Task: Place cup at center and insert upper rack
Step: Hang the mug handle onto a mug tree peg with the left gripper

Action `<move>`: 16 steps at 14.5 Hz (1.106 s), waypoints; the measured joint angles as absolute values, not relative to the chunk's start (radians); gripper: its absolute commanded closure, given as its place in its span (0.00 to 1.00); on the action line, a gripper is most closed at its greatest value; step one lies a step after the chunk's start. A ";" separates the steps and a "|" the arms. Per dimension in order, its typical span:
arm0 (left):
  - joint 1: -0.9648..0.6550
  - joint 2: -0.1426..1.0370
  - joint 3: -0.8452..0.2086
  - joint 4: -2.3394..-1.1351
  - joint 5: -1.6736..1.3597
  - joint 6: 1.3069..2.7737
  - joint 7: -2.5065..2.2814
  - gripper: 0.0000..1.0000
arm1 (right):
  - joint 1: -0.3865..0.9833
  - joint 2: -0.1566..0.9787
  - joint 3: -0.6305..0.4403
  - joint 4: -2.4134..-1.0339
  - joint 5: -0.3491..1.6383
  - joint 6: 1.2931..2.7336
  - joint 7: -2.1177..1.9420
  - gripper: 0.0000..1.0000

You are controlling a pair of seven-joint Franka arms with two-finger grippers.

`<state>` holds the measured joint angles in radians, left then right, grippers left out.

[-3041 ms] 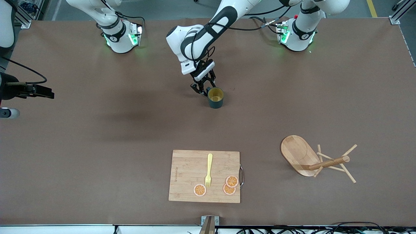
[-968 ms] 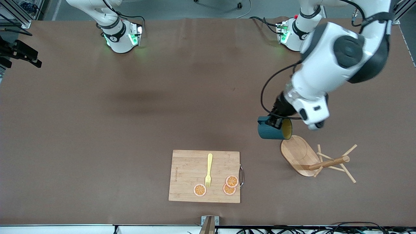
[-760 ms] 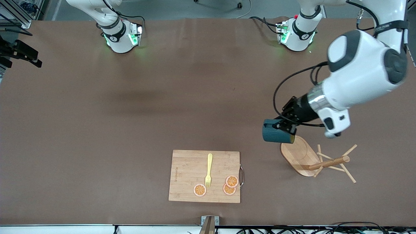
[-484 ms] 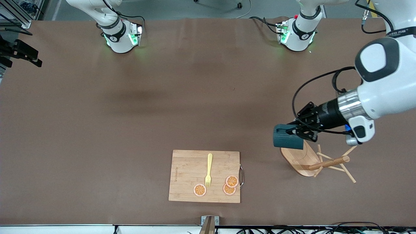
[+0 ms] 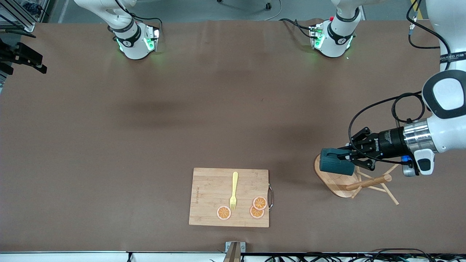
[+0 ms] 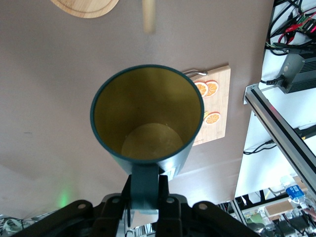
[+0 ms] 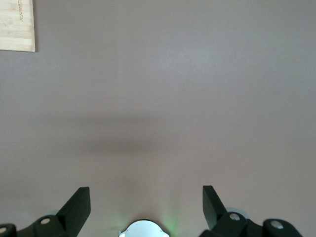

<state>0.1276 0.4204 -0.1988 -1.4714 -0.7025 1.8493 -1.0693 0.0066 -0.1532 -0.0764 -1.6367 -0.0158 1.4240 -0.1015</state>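
Little can be read; the left arm [image 5: 442, 98] carries a black band near the view's edge with pale lettering, too small to make out for certain; its wrist [image 5: 386, 145] bears a short white mark on the black collar just above the gripper, likewise illegible; the cutting board [image 5: 229, 197] has a faint line of branded lettering along the edge toward the right arm's end, seen also in the right wrist view [image 7: 17, 24], but the letters cannot be told.
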 measured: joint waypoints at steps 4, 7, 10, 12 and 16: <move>0.174 0.446 -0.199 -1.472 -0.756 1.815 -1.006 1.00 | 0.007 -0.153 -0.076 -1.637 -0.016 1.424 -0.103 0.00; 0.213 0.459 -0.199 -1.472 -0.797 1.783 -0.956 1.00 | 0.007 -0.153 -0.076 -1.637 -0.016 1.424 -0.103 0.00; 0.245 0.480 -0.199 -1.472 -0.847 1.770 -0.922 1.00 | 0.007 -0.153 -0.076 -1.637 -0.016 1.424 -0.103 0.00; 0.270 0.498 -0.199 -1.472 -0.890 1.752 -0.892 1.00 | 0.007 -0.153 -0.076 -1.637 -0.016 1.424 -0.104 0.00; 0.316 0.544 -0.199 -1.473 -0.936 1.731 -0.833 0.99 | 0.007 -0.153 -0.075 -1.637 -0.016 1.424 -0.104 0.00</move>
